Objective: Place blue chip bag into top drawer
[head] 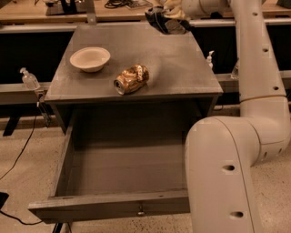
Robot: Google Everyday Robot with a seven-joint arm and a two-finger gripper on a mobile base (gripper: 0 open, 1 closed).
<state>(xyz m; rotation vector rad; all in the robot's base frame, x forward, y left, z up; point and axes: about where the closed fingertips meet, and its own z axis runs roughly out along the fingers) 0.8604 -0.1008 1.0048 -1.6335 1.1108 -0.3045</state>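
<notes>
The blue chip bag (160,22) is a crumpled dark-blue foil bag with white markings, held in the air above the far edge of the cabinet top. My gripper (169,13) is at the top of the view, shut on the bag. The top drawer (122,164) is pulled wide open below the cabinet top, with nothing inside it. Its small metal knob (141,210) shows on the front panel. The bag is well behind and above the drawer.
A crushed gold-brown can (132,78) lies on the grey cabinet top (182,68), and a white bowl (90,58) stands at its left. My arm's big white links (227,168) cover the drawer's right side. A sanitizer bottle (29,80) stands at the left.
</notes>
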